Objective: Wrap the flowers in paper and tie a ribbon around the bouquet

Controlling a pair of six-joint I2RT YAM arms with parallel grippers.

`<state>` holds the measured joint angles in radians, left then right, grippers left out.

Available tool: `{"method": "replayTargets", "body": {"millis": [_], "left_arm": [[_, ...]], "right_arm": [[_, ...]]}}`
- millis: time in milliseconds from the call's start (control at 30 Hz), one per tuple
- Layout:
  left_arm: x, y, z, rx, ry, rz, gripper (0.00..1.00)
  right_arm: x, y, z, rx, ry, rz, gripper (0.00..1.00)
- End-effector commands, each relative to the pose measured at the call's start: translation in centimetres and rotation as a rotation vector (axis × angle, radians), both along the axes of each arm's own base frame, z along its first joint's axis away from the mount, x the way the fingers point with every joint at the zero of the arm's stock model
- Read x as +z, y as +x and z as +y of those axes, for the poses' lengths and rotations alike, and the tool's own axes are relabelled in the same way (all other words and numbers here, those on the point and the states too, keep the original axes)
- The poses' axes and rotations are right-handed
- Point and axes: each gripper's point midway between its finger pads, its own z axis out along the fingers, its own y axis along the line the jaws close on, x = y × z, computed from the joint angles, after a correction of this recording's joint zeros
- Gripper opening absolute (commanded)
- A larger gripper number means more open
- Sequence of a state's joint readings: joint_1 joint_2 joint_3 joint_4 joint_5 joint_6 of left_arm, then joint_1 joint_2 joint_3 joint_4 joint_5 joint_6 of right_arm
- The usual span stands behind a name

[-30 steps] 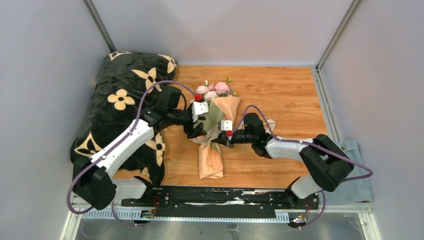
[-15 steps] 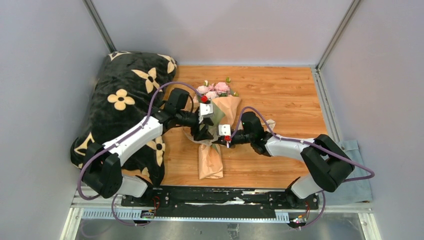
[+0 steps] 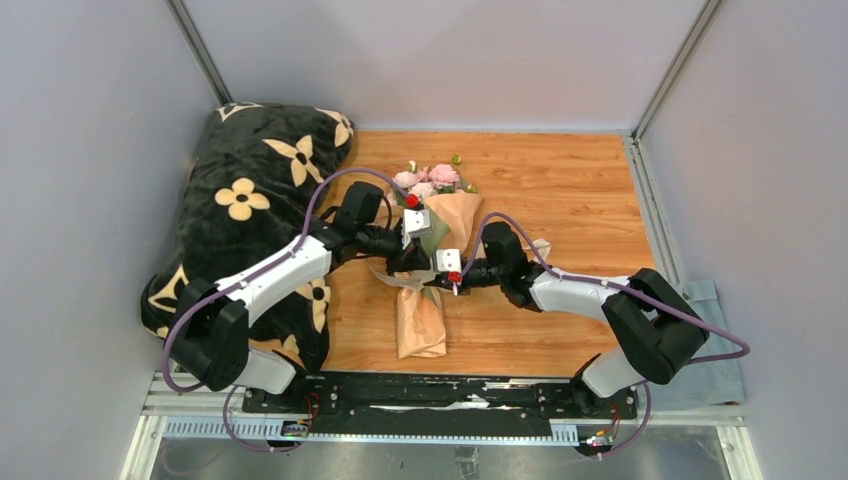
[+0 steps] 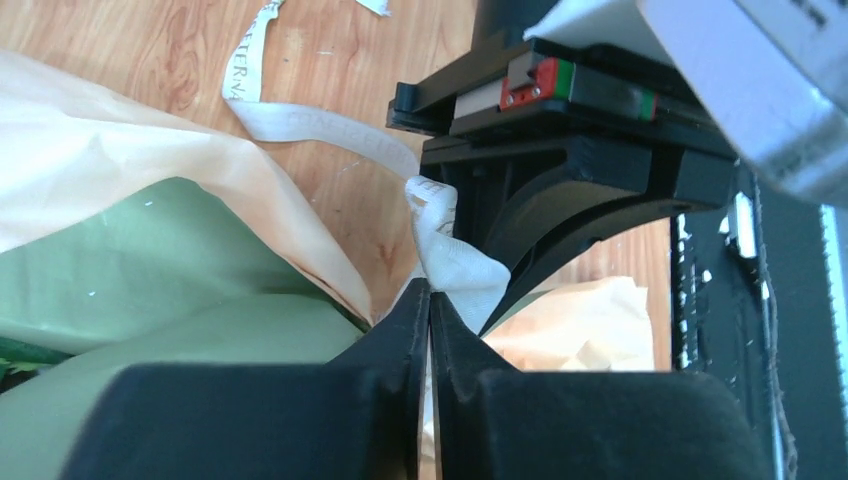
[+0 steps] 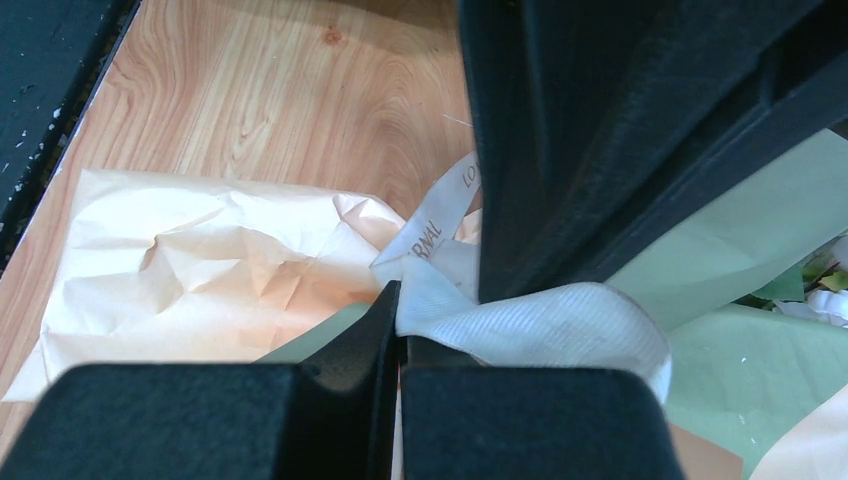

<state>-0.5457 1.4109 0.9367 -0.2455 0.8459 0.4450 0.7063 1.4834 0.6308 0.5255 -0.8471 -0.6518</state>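
Since L gripper (image 4: 429,295) & R gripper (image 5: 398,335) each clamp ribbon (image 4: 455,265) mid-frame, you're tying; next pull ends apart evenly, sparing paper (image 4: 120,180).

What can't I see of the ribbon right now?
Any knot in the ribbon: top view, left gripper and right gripper cover it.
Ribbon ends: left wrist, cut off by top edge; right wrist, behind the left gripper.
Stems: top view, inside the paper.
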Motion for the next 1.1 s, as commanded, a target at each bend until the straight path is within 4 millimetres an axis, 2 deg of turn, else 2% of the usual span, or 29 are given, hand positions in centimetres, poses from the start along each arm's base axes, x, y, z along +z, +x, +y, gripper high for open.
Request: {"method": "replayTargets", "body": {"millis": [0, 333, 400, 533, 600, 667, 767, 800, 967, 1033, 1067], "left_arm": [[0.4, -0.4, -0.3, -0.024, -0.025, -0.012, 0.0], [0.8, -0.6, -0.1, -0.027, -0.027, -0.026, 0.0], [1.0, -0.6, 0.3, -0.067, -0.003, -0.084, 0.0], [2.2, 0.0, 2.0, -0.168, 0.054, -0.227, 0.56], [1.9, -1.0, 2.5, -0.239, 0.086, -0.227, 0.68], [1.6, -0.8, 2.0, -0.209, 0.072, -0.165, 0.76], [2.0, 0.8, 0.2, -0.05, -0.016, -0.009, 0.78], [2.4, 1.3, -0.5, -0.03, -0.056, -0.007, 0.79], [1.3, -0.1, -1.3, -0.066, -0.059, 0.023, 0.8], [1.1, 0.0, -1.5, -0.051, -0.061, 0.047, 0.71], [1.1, 0.2, -1.6, -0.043, -0.062, 0.048, 0.6]], "right_arm": [[1.0, 0.4, 0.0, 0.007, 0.012, -0.028, 0.0], [0.8, 0.7, -0.6, -0.017, -0.024, -0.048, 0.0], [0.8, 0.8, -0.7, -0.022, -0.029, -0.06, 0.0], [0.6, 1.4, -0.7, -0.023, -0.039, -0.089, 0.0], [0.7, 1.6, -0.4, -0.016, -0.037, -0.099, 0.0], [0.9, 1.7, -0.2, -0.008, -0.03, -0.105, 0.0], [1.1, 1.7, -0.1, -0.001, -0.025, -0.109, 0.0], [1.1, 1.6, -0.2, -0.001, -0.024, -0.111, 0.0], [1.3, 1.8, -0.3, -0.006, -0.026, -0.132, 0.0], [1.4, 1.8, -0.2, 0.0, -0.024, -0.13, 0.0], [1.4, 1.8, -0.2, 0.001, -0.023, -0.131, 0.0]]}}
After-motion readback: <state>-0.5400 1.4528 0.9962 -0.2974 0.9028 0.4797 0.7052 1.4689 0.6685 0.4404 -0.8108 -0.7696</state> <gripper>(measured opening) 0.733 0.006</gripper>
